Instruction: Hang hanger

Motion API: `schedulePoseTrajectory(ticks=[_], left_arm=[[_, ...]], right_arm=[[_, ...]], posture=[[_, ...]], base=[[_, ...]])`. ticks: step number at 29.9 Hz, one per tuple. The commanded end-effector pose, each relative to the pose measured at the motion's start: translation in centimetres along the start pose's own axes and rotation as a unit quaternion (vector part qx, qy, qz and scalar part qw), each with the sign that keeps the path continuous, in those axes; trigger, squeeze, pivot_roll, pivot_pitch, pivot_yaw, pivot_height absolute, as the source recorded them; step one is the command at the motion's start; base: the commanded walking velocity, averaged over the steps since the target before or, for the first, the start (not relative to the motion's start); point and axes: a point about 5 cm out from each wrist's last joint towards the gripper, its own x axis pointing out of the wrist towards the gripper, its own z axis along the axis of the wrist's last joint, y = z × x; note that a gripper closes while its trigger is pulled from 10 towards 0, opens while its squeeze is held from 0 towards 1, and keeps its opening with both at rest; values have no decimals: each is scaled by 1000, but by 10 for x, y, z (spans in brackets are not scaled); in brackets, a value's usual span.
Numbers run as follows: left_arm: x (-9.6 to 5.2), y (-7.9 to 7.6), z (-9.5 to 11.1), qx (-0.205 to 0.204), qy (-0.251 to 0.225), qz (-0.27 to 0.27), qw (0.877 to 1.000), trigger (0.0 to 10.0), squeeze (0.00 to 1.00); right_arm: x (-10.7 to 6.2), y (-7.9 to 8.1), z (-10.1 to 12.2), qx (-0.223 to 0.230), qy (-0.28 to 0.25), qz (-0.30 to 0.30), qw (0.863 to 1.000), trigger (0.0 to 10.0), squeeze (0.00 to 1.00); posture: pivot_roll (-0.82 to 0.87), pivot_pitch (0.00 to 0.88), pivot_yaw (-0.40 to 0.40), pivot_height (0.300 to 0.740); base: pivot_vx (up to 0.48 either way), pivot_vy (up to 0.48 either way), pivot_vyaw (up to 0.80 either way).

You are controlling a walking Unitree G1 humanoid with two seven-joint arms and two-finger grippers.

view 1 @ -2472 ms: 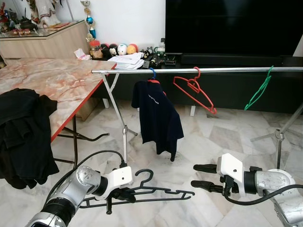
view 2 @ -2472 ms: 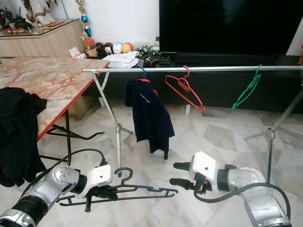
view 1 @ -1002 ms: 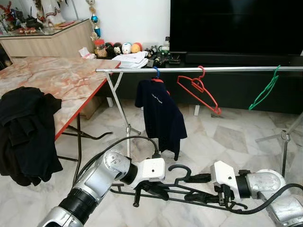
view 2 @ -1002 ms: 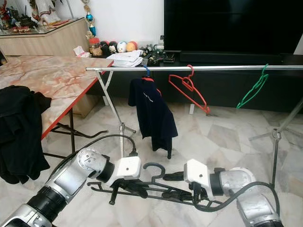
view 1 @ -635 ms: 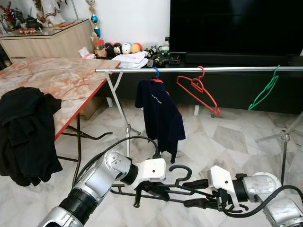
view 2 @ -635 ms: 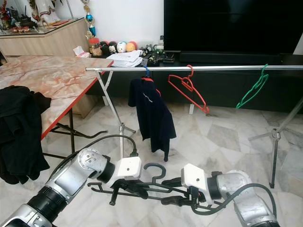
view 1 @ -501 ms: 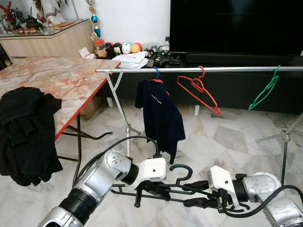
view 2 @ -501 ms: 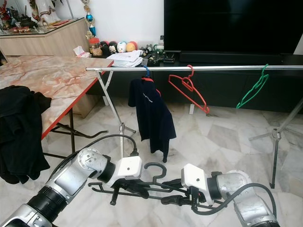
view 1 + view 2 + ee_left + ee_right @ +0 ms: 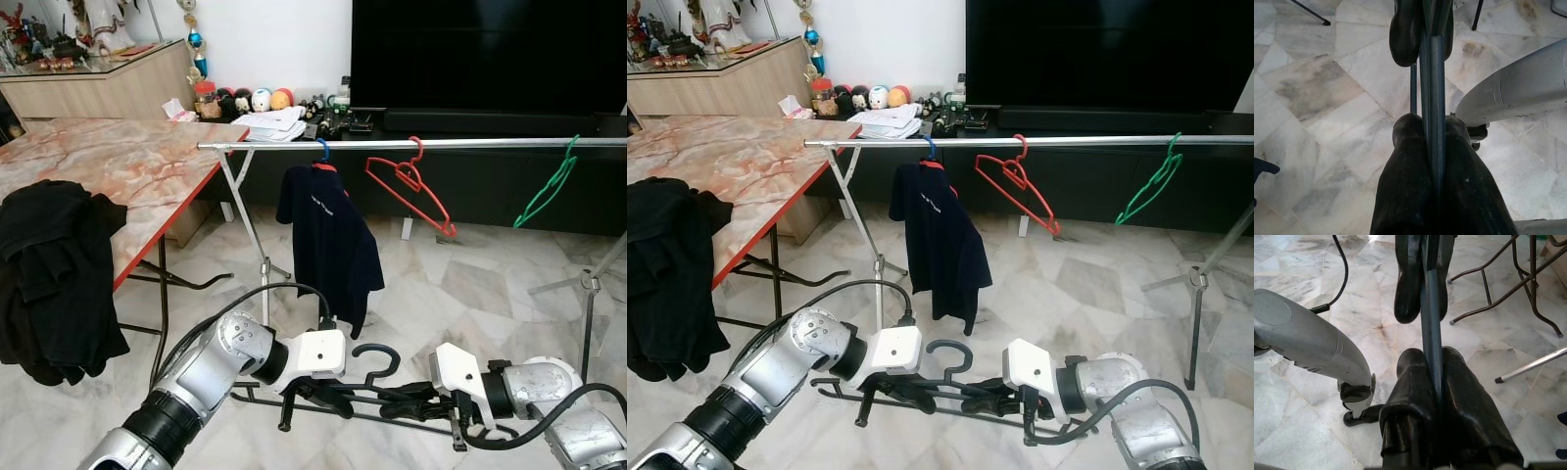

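Black hanger (image 9: pixel 950 387) held low, left gripper (image 9: pixel 884 390) and right gripper (image 9: pixel 1004 399) clamped on it

Rail (image 9: pixel 490 144) bare between red hanger (image 9: pixel 409 182) and green hanger (image 9: pixel 549 186); shirt (image 9: pixel 328 245) crowds left.

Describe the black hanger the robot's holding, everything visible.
The black hanger looks like thin dark plastic or metal, with an open hook curling upward at its middle and a long bar below. It lies roughly level, low over the marble floor, well below the rail. The left tool is shut on its left part, the right tool on its right part.
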Motion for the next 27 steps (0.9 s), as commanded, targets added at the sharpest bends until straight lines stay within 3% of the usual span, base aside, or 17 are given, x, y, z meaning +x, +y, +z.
schedulePoseTrajectory(ticks=[1,10,11,17,20,23,27], left_arm=[[-3,3,4,16,3,11,1000,10000,0],[-3,2,4,15,-7,7,1000,10000,0],[-3,2,5,7,-17,2,1000,10000,1000],[-7,1,6,1,-24,-6,1000,10000,1000],[-16,-10,0,-7,-13,-51,999,10000,1000],[-18,-11,-3,-11,-9,-54,998,10000,1000],[-27,-11,-17,-21,25,-41,999,10000,1000]], right_arm=[[5,2,-1,4,-2,8,1000,0,0],[6,6,-6,11,5,12,1000,0,0],[7,7,-8,14,8,12,1000,0,0],[9,12,-21,27,36,11,999,0,0],[11,21,-40,51,63,14,997,0,0],[12,25,-44,56,68,16,996,0,0],[11,22,-53,75,67,-34,994,0,0]], posture=[[-67,0,98,740],[-68,0,98,740],[-69,0,98,740],[-65,0,96,740],[-63,0,99,740],[-59,0,101,740],[-58,0,100,740]], base=[[0,0,0],[0,0,0],[0,0,0],[0,0,0],[0,0,0],[0,0,0],[0,0,0]])
